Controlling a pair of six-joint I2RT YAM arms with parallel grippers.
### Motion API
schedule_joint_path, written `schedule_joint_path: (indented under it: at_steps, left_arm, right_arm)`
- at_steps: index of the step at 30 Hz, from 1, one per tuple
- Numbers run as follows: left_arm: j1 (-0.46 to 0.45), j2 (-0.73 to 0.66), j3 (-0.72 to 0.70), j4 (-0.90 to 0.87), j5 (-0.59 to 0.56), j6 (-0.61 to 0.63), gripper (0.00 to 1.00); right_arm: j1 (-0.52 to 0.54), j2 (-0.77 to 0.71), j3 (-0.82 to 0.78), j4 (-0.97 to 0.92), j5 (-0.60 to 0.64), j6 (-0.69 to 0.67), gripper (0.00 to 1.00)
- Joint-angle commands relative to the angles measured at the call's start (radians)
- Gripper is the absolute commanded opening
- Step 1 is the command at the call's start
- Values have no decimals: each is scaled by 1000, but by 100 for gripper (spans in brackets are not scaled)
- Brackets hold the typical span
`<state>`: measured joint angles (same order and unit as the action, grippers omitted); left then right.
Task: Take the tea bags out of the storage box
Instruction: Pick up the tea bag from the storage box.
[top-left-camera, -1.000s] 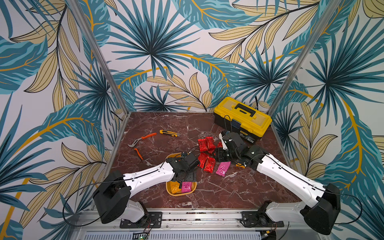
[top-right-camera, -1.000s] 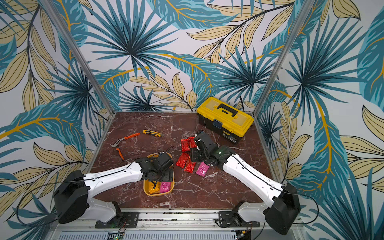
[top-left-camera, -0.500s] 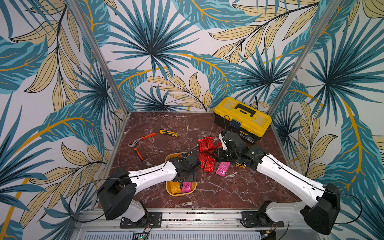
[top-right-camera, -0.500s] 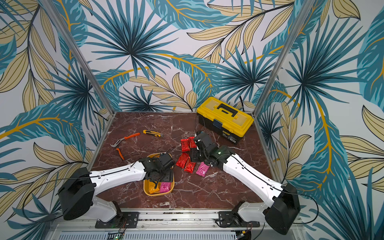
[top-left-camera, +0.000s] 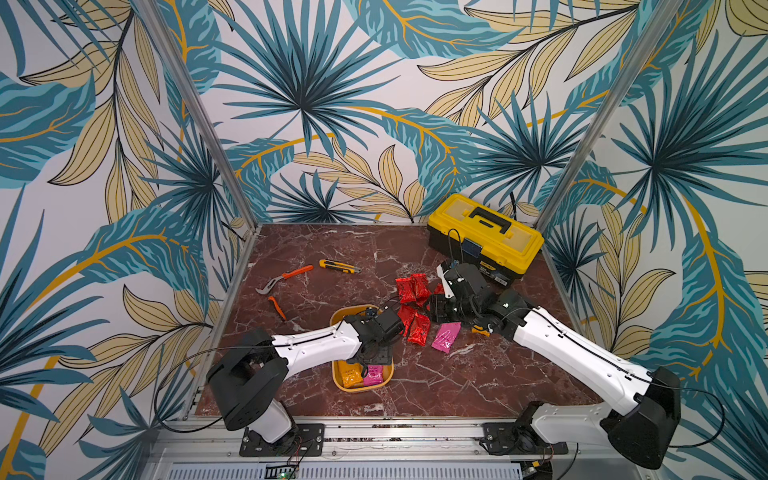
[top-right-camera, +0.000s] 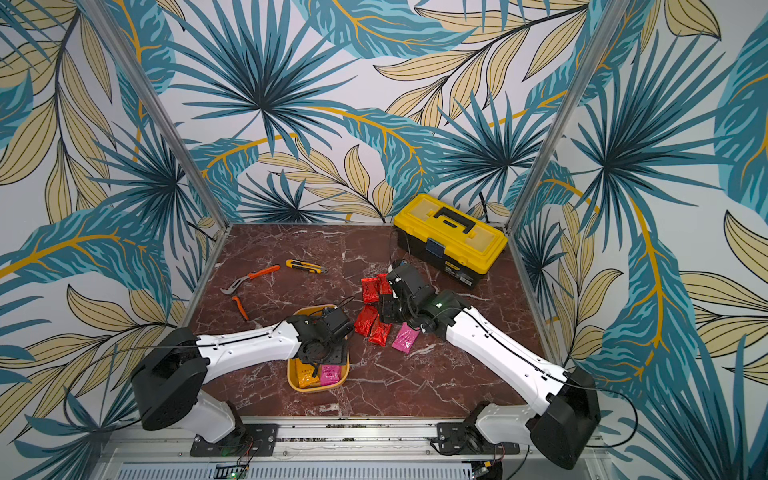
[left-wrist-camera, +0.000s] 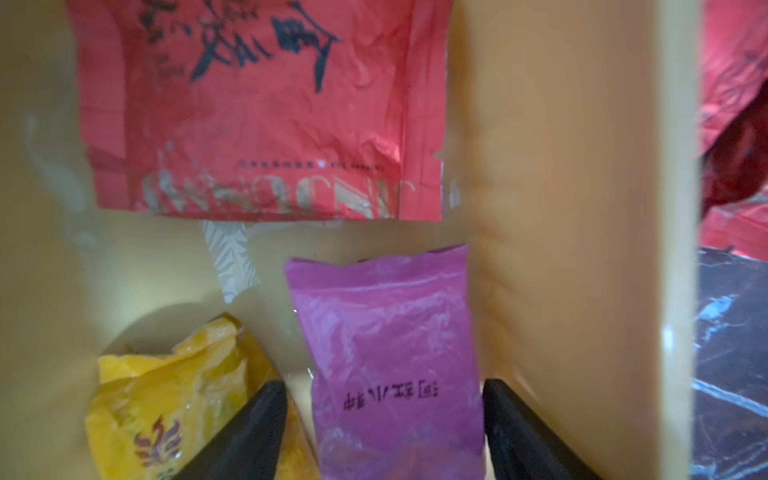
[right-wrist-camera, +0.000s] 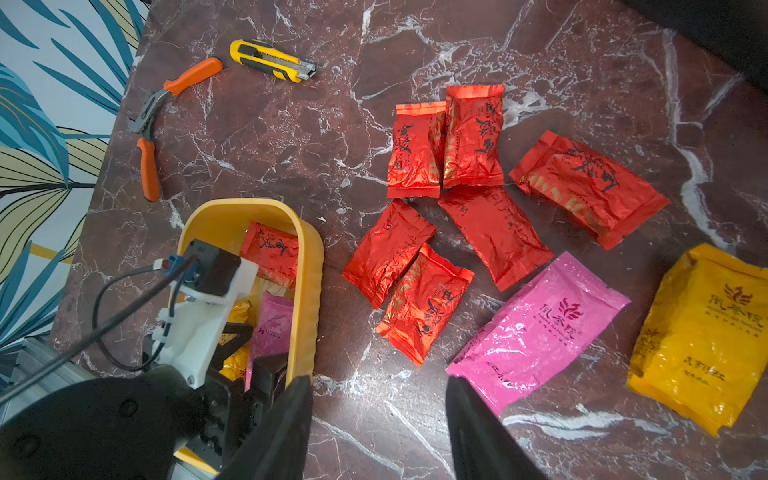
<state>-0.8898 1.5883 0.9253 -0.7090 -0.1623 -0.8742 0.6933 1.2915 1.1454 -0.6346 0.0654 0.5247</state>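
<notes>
Inside the storage box (top-left-camera: 361, 389) lie three tea bags (left-wrist-camera: 386, 353); loose tea bags (top-left-camera: 417, 328) spread right of it, pliers (top-left-camera: 286, 276) and utility knife (top-left-camera: 338, 266) behind-left, toolbox (top-left-camera: 486, 232) far behind-right.

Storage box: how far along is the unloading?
Done: six red tea bags, one pink tea bag and one yellow tea bag lie on the table. In hand: the left gripper straddles the pink sachet inside the storage box, jaws open, not yet gripping. Left: that one, a red sachet and an orange-yellow sachet. The right gripper is open and empty.
</notes>
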Motion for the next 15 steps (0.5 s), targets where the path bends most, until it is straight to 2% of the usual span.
schedule_joint_path:
  at_steps: [1,8,15]
  left_arm:
    - [-3,16,44,3,-25,6,78]
    - [-3,11,35,0,-34,1,72]
    - [-1,-24,26,-16,-36,-2,71]
  right_arm:
    - [6,16,25,-20,-10,9,57]
    - [8,29,22,-20,-9,8,57]
    - [8,28,20,-20,0,4,57]
